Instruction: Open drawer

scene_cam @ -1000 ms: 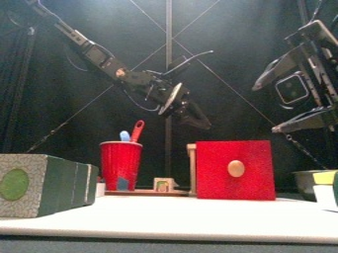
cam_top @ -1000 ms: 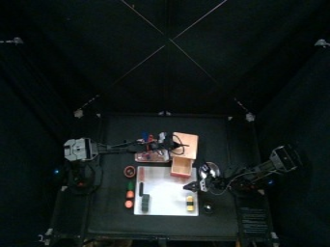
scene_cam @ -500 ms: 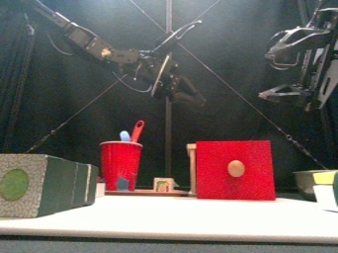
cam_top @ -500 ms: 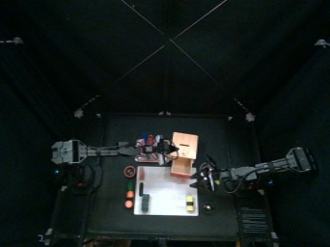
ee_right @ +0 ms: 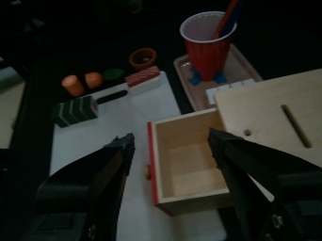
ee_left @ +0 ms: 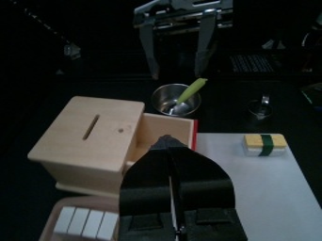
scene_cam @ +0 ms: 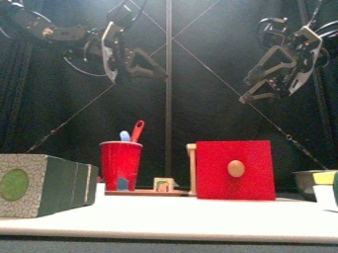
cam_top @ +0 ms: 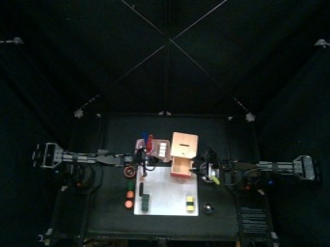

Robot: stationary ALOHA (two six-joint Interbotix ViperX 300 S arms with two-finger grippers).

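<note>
We see the drawer (ee_right: 208,155) pulled out of its pale cabinet, directly below the right pincer (ee_right: 174,169), whose jaws stand wide apart and hold nothing. The left pincer (ee_left: 171,179) hangs to the left of the cabinet's slotted top, its jaws closed together. A red cup (scene_cam: 121,163) stands on the surface (scene_cam: 172,219) below the left pincer.
</note>
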